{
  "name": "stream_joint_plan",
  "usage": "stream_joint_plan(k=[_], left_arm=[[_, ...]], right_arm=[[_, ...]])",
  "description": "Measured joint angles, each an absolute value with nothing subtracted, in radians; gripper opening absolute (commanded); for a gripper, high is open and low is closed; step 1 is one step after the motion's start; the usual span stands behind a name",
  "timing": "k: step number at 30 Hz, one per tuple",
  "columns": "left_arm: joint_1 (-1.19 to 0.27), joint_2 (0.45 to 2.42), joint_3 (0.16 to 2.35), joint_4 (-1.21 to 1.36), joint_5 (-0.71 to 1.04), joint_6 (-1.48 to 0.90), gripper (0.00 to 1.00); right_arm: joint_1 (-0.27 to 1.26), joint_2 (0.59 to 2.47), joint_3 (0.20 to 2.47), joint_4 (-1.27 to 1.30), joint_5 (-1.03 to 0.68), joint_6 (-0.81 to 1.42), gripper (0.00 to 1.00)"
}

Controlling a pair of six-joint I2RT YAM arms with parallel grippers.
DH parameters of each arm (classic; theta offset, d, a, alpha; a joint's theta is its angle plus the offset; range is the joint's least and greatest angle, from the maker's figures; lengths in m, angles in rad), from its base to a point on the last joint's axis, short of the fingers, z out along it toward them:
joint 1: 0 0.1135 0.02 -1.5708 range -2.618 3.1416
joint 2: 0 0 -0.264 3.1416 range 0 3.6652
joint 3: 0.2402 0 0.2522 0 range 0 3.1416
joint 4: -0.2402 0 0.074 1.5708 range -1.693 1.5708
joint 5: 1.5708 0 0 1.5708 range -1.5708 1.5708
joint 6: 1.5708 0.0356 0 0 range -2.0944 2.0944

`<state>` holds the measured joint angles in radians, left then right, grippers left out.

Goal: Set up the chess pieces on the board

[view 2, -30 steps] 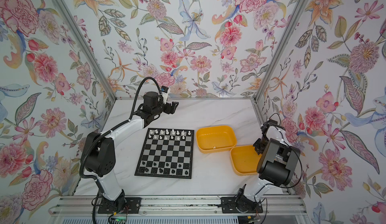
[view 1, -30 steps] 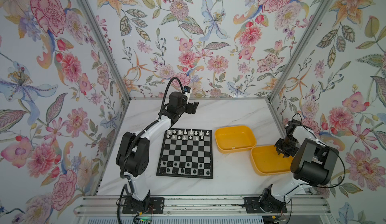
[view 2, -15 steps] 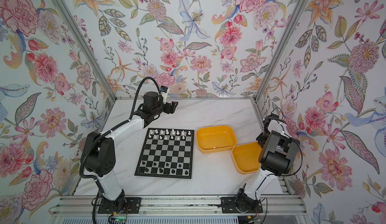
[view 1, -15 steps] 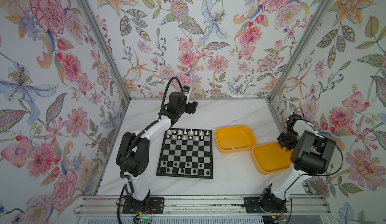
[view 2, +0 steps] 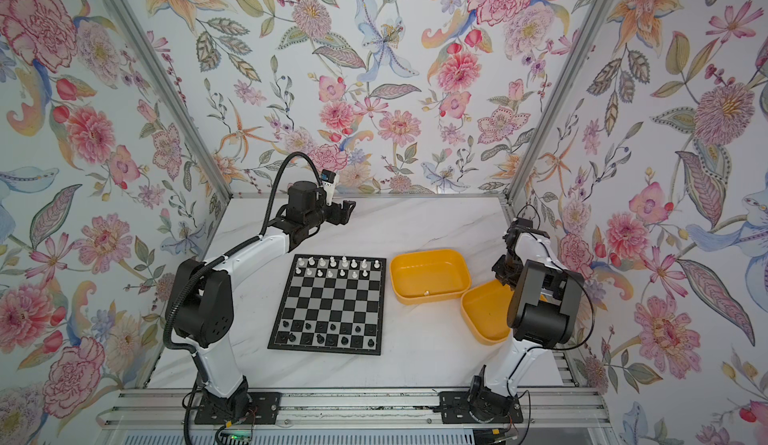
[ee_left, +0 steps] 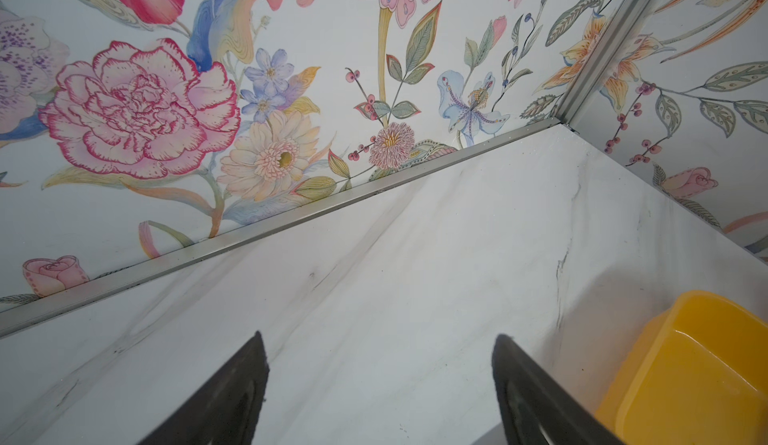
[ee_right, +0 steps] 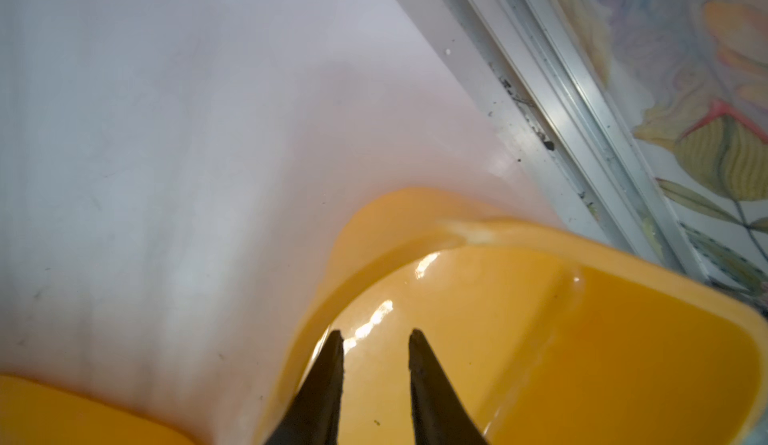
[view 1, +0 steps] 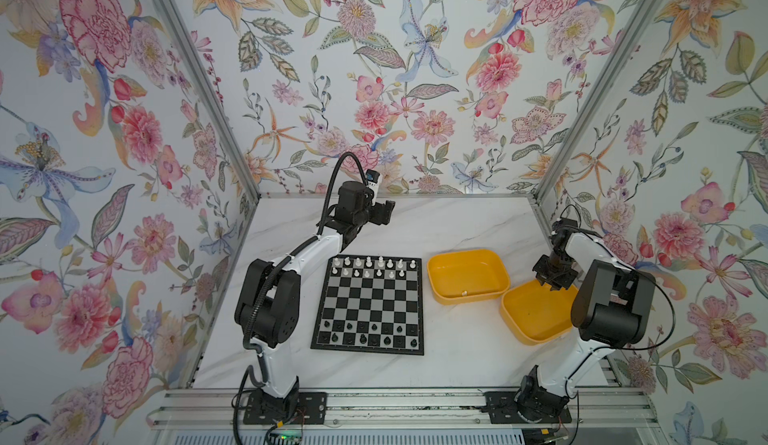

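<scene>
Black-and-silver, the board (view 1: pixel 369 303) is lying mid-table in both top views, its edges running roughly 12-to-6 and 9-to-3. White pieces (view 1: pixel 374 267) are standing along its 12 o'clock side with gaps in their second row, and black pieces (view 1: pixel 365 335) along 6 o'clock. One stray white piece (view 1: pixel 464 293) is sitting in the far tub (view 1: pixel 434 285) at the board's 3 o'clock — too small to tell its lean. Your left gripper (view 1: pixel 384 214) is hovering beyond the board at 12 o'clock, your right gripper (view 1: pixel 555 276) over the near tub (view 1: pixel 536 326).

Left wrist view: the jaws are gaping wide and empty above the table (ee_left: pixel 374 256).

Right wrist view: the jaws are standing slightly apart, holding nothing. You're likely wanting the far tub instead — be descending straight and pinching low.
</scene>
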<state>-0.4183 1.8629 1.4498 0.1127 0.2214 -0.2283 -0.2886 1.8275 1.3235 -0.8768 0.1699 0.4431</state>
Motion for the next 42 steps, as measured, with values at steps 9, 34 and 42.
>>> stream_joint_plan(k=[9,34,42], left_arm=[[-0.418,1.863,1.449,0.110,0.221,-0.228,0.86],[-0.417,1.806,1.331,0.115,0.229,-0.228,0.86],[-0.414,1.757,1.269,0.139,0.229,-0.228,0.86]], right_arm=[[-0.279,1.853,1.362,-0.866,0.167,0.458,0.30],[0.197,1.773,1.486,-0.850,0.076,0.443,0.35],[0.304,1.779,1.374,-0.839,0.006,0.485,0.34]])
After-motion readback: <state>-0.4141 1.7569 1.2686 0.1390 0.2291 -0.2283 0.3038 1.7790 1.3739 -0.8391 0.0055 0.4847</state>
